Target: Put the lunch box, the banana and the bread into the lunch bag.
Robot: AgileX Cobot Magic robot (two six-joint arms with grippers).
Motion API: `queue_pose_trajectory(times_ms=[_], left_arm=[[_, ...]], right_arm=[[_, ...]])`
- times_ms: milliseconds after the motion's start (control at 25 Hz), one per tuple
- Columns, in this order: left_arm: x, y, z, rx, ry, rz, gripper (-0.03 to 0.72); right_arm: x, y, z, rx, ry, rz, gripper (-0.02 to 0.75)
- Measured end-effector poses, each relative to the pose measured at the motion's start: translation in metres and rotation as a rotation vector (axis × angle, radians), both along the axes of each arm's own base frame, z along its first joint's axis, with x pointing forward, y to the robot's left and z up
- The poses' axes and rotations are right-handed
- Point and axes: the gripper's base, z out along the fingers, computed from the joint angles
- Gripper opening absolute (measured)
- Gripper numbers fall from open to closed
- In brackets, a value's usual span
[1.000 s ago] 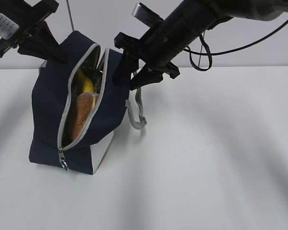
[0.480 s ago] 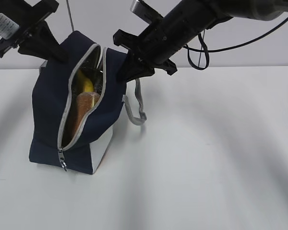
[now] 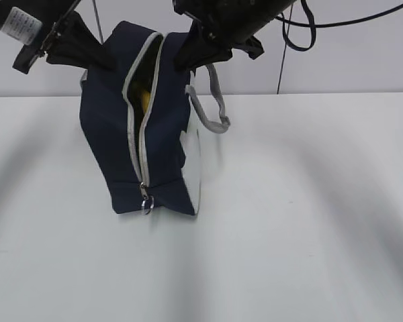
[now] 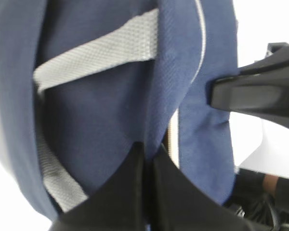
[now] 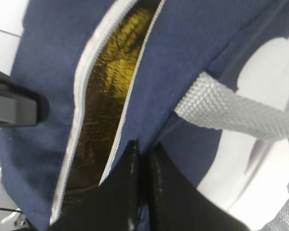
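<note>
Above the white surface (image 3: pixel 289 235), seen from outside, the blue lunch bag (image 3: pixel 107 147) hangs, its zipper gap showing yellow. Up close, the left tool (image 4: pixel 145 166) pinches its cloth. The right tool (image 5: pixel 143 163) pinches beside the shiny opening.

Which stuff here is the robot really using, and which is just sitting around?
Part of the job:
- boxy navy-blue fabric lunch bag
- yellow banana, glimpsed inside it
- left gripper and right gripper, each pinching the bag's fabric

Just there:
- white table
- black cable behind
</note>
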Motion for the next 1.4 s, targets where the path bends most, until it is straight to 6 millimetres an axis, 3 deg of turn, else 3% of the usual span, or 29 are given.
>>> queue_pose_trajectory(times_ms=[440,680,960,1400], left_arm=[[0.012,-0.014,0.003,-0.033,-0.113,0.088,-0.003],[0.025,-0.019,-0.013,-0.100,-0.067,0.124,-0.003],[0.036,-0.024,-0.032,-0.151,-0.011,0.152,-0.003],[0.038,-0.020,-0.036,-0.086,-0.034,0.151,-0.003]], right_arm=[[0.004,-0.010,0.002,-0.109,-0.056,-0.038,-0.005],[0.008,-0.010,0.003,-0.100,-0.087,-0.067,-0.005],[0.017,-0.008,-0.010,-0.098,-0.081,-0.087,-0.005],[0.021,-0.011,-0.018,-0.159,-0.087,-0.106,-0.005]])
